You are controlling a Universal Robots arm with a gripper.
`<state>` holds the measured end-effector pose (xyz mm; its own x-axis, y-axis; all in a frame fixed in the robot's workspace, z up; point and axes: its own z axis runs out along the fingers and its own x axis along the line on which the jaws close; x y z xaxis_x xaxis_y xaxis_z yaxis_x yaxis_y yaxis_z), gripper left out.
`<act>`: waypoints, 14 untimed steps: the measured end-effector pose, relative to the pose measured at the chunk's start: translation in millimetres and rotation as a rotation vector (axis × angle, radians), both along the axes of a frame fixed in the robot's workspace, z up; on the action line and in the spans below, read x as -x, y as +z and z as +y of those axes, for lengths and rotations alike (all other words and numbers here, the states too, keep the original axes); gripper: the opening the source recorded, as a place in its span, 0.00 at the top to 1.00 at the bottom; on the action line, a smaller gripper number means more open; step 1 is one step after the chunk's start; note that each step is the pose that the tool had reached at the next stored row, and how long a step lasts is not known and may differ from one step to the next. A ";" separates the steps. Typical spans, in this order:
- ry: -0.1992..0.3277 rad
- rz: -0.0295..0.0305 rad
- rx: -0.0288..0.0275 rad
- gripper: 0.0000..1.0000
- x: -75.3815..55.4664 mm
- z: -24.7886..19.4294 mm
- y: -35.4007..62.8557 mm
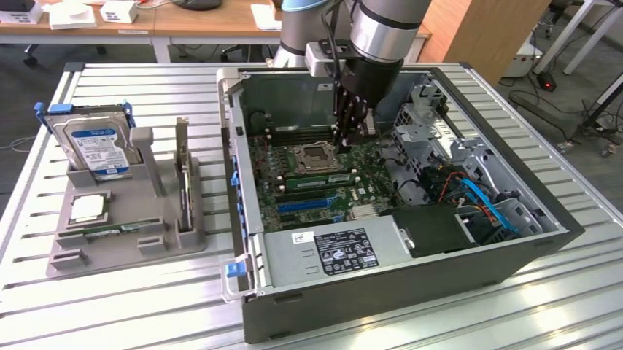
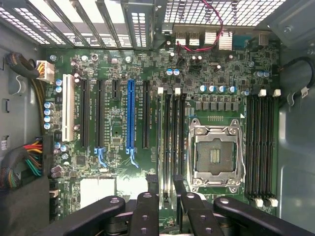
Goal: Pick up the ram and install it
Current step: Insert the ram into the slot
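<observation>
Wrist view: gripper (image 2: pixel 166 183) near memory slots (image 2: pixel 170 132); exterior view: tray (image 1: pixel 125 246) beside case (image 1: pixel 389 295).

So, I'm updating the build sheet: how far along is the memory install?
Done: the gripper is inside the computer case, over the slots beside the empty processor socket. In hand: a memory stick seems to stand edge-on in the slot below it; whether it is gripped is unclear. Left: nothing shows it clicked home yet.
</observation>
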<state>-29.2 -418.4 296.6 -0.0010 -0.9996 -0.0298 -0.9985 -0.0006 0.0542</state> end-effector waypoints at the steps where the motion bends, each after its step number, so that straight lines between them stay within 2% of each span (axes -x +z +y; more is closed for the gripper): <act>1: 0.000 -0.0001 0.0000 0.76 0.0 0.0 0.0; 7: 0.000 0.0001 0.0000 0.76 2.3 0.0 0.0; 14: 0.000 -0.0009 0.0000 0.76 25.2 0.0 -0.3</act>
